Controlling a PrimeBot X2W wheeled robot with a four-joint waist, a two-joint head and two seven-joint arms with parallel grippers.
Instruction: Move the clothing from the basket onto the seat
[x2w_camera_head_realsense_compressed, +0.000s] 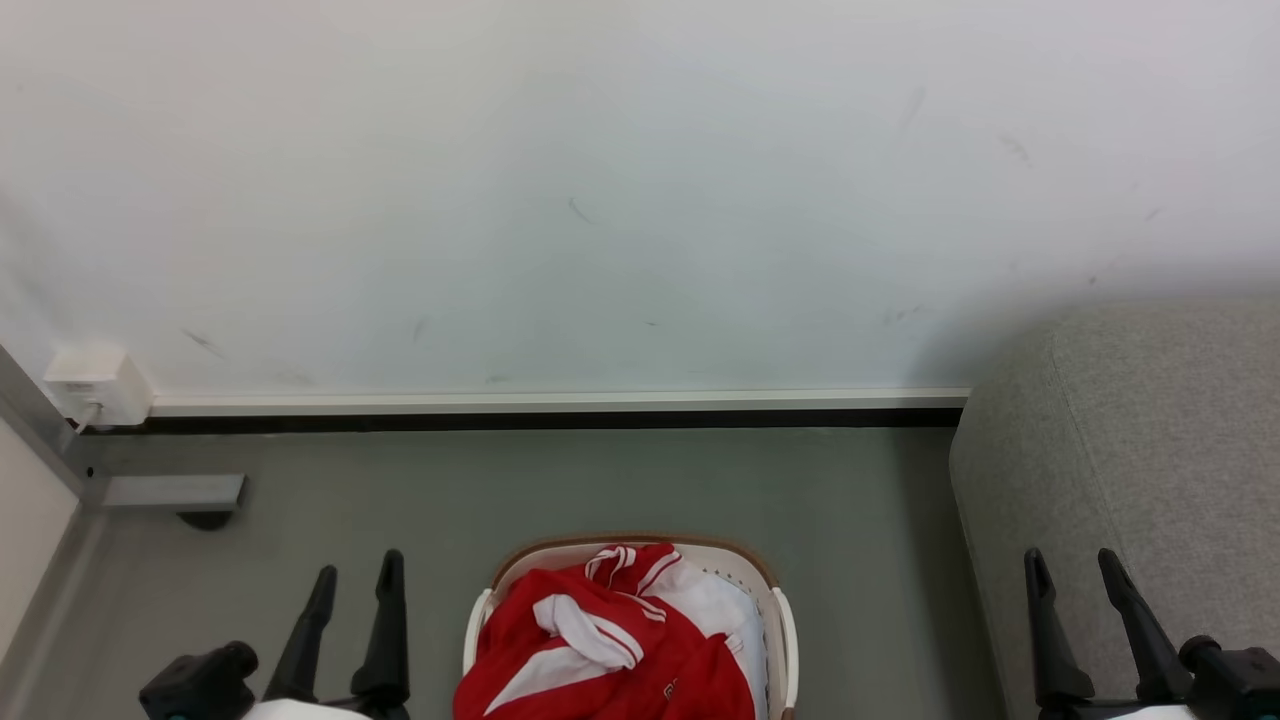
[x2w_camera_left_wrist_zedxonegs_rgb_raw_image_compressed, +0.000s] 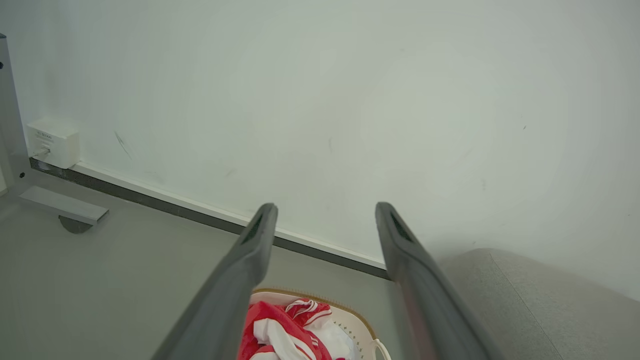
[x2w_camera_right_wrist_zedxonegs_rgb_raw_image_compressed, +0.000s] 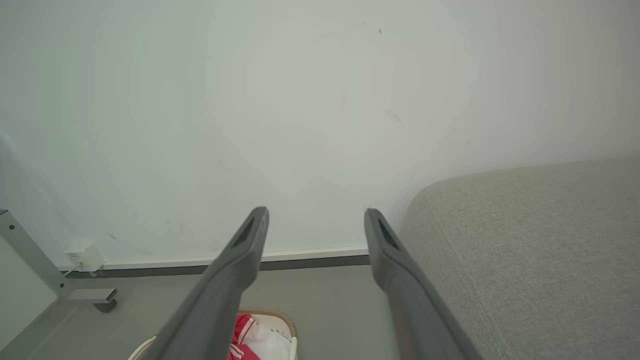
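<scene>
Clothing: red garments (x2w_camera_head_realsense_compressed: 600, 650) with white stripes and panels, heaped in the basket and rising to its rim; one shows small dark lettering at the head view's bottom edge.
Basket: cream-white with a brown rim (x2w_camera_head_realsense_compressed: 745, 560), standing on the grey floor (x2w_camera_head_realsense_compressed: 600, 480) between the two arms, near the seat but apart from it.
Seat: grey woven sofa (x2w_camera_head_realsense_compressed: 1150, 450) on the right, its rounded end close to the wall.
Left fingers: (x2w_camera_head_realsense_compressed: 388, 620) spread wide, released, gripping nothing, above the floor left of the basket.
Right fingers: (x2w_camera_head_realsense_compressed: 1045, 620) spread wide, released, gripping nothing, right of the basket, over the seat's front edge.
Wall: white and scuffed (x2w_camera_head_realsense_compressed: 600, 200), with a pale skirting above a dark strip.
Far left: a white socket box (x2w_camera_head_realsense_compressed: 95, 385) low on the wall, beside a grey metal leg (x2w_camera_head_realsense_compressed: 170, 490) with a flat foot.
</scene>
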